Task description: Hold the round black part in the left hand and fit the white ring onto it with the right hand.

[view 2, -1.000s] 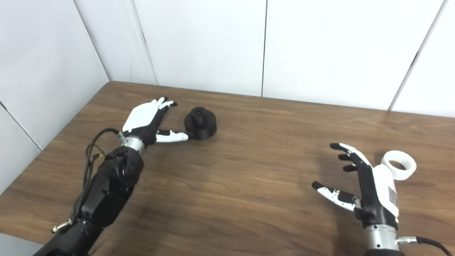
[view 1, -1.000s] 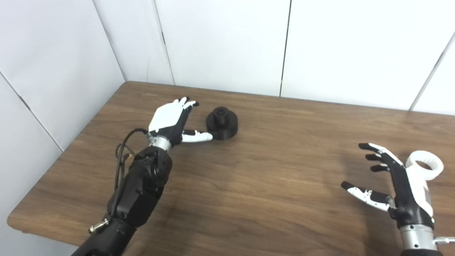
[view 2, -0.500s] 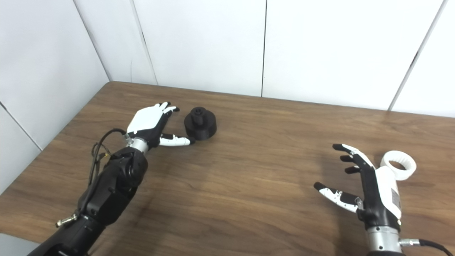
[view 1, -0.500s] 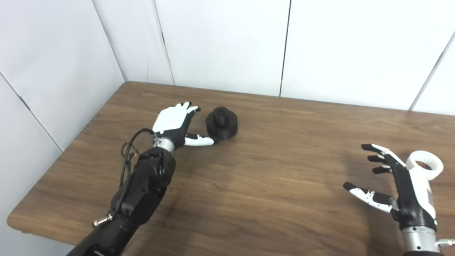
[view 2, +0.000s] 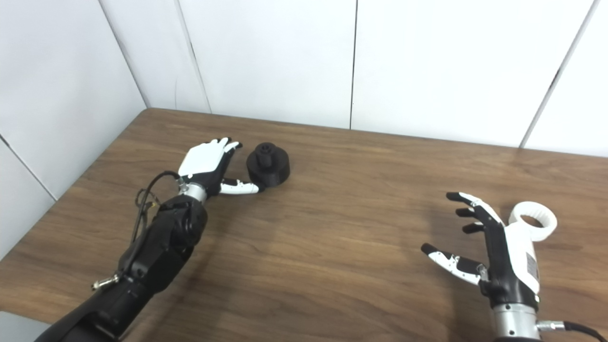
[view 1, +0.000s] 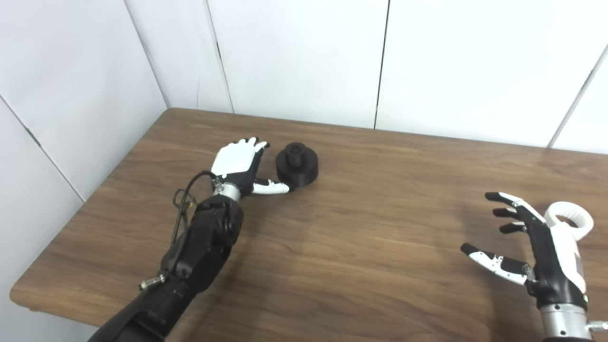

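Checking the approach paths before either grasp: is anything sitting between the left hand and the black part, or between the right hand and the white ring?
Nothing visible. The left hand is open right beside the round black part, only bare table around them. The white ring lies just behind the partly open right hand, nothing between.
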